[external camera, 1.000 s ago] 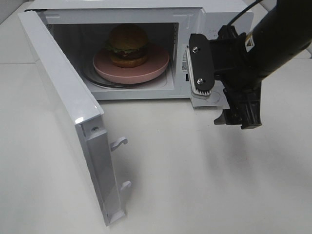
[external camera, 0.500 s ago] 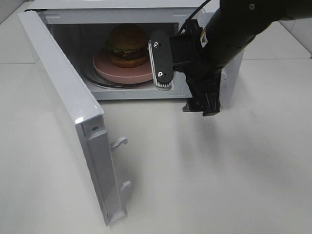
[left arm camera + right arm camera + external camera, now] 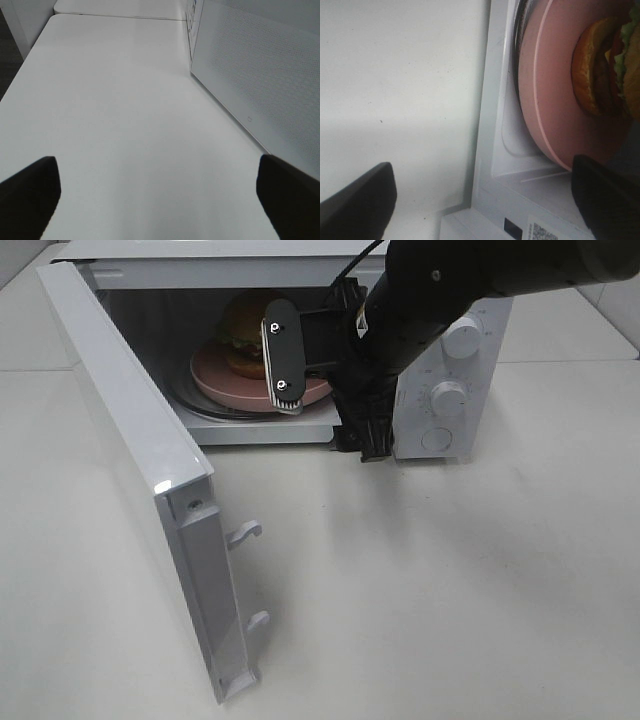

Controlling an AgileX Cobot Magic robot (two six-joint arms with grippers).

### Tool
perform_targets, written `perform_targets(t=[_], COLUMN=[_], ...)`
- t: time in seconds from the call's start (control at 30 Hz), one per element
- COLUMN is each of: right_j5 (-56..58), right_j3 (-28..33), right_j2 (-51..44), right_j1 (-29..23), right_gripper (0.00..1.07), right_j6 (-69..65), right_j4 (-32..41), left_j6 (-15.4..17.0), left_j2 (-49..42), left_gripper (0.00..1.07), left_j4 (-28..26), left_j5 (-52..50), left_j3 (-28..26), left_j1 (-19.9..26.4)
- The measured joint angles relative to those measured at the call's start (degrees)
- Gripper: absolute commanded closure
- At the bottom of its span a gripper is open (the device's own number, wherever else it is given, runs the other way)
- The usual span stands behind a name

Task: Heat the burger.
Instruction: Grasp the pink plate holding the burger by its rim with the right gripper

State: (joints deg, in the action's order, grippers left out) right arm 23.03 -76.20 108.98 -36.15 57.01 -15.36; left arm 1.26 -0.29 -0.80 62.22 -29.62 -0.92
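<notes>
**Progress.** The burger [image 3: 243,330] sits on a pink plate [image 3: 213,375] inside the microwave [image 3: 300,270], in the upper middle of the high view. Loading therefore appears complete. The door [image 3: 130,430] stands wide open, swung toward the lower left of the frame. By my judgement, what is left is shutting the door and setting the dials [image 3: 450,398] on the panel at upper right.

**Grippers.** The right gripper [image 3: 330,428] hangs directly in front of the oven opening with its jaws spread wide and nothing between them. The left gripper [image 3: 160,200] is likewise spread wide and empty, over bare table [image 3: 115,125] beside a white perforated panel.

**Obscured.**
- In the high view the right arm covers the right part of the burger and plate and the right side of the opening.
- The right wrist view cuts the burger off at its frame edge.
- The left arm does not appear in the high view, so its position relative to the door cannot be fixed.
- The dial markings are too small to read.
</notes>
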Motion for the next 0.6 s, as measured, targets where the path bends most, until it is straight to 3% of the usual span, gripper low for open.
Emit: perform_targets(t=[0.6], right_j5=[-1.26], right_j3=[-10.31], right_j2=[10.08], right_j1=[0.00], right_gripper=[0.18], right_j6=[-0.29], right_j4=[0.40], left_j6=[0.00], left_j2=[0.00], left_gripper=[0.06], left_j4=[0.00], left_j5=[0.00], left_j3=[0.00], left_j1=[0.00])
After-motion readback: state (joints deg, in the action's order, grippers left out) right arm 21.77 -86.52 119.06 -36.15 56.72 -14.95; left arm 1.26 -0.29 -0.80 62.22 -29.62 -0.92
